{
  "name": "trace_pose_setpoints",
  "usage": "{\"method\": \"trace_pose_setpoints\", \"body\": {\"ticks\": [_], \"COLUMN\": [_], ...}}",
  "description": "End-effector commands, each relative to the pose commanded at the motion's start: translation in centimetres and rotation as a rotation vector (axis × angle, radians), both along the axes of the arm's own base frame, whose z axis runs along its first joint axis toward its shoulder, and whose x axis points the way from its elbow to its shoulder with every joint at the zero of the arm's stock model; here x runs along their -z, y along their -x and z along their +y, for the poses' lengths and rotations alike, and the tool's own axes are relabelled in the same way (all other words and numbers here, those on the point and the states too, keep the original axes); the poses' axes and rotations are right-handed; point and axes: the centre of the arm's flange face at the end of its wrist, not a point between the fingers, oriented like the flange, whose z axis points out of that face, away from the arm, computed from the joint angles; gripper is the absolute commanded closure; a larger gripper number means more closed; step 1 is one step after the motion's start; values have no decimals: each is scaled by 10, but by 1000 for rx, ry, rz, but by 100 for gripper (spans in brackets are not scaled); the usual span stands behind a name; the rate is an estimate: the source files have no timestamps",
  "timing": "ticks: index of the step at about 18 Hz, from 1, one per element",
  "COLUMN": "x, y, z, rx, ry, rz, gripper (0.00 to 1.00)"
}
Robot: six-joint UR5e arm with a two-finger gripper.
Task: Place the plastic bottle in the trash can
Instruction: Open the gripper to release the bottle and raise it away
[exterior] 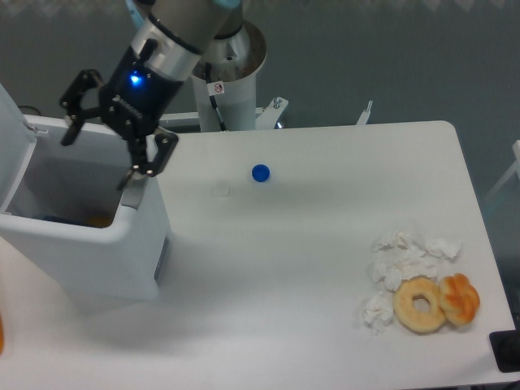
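Behind the white table [325, 268] we are seeing a dark grey wall and the arm's white pedestal, which is carrying a small round warning sticker too small for us to read. At about nine o'clock in the view, the large white boxy plastic trash can [89, 244] is standing with its lid up. The black two-finger gripper [110, 134] is hovering over the can's rim at about ten o'clock, its fingers spread wide and holding nothing. We are not finding the small clear plastic bottle anywhere in view; we are judging that it is lying inside the can, where only dim blue and orange shapes are showing. We are expecting such a thin, dented bottle to be light, springy and slippery, best pinched across its ridged middle. Near the centre, a small blue round cap [260, 172] is resting. At about four o'clock, crumpled white tissues [402, 264] are lying beside a tan ring doughnut [420, 304] and an orange pastry [461, 298]. No other writing is legible to us.
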Motion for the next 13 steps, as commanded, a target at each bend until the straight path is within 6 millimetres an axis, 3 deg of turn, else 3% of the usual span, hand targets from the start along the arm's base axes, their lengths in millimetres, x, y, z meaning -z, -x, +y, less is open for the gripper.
{"method": "trace_pose_setpoints", "body": {"ticks": [5,13], "x": [18,0], "y": [21,35], "z": [-9,-28], "rx": [109,128], "ry": [65,141], "rz": [183,364], "gripper": [0,0]}}
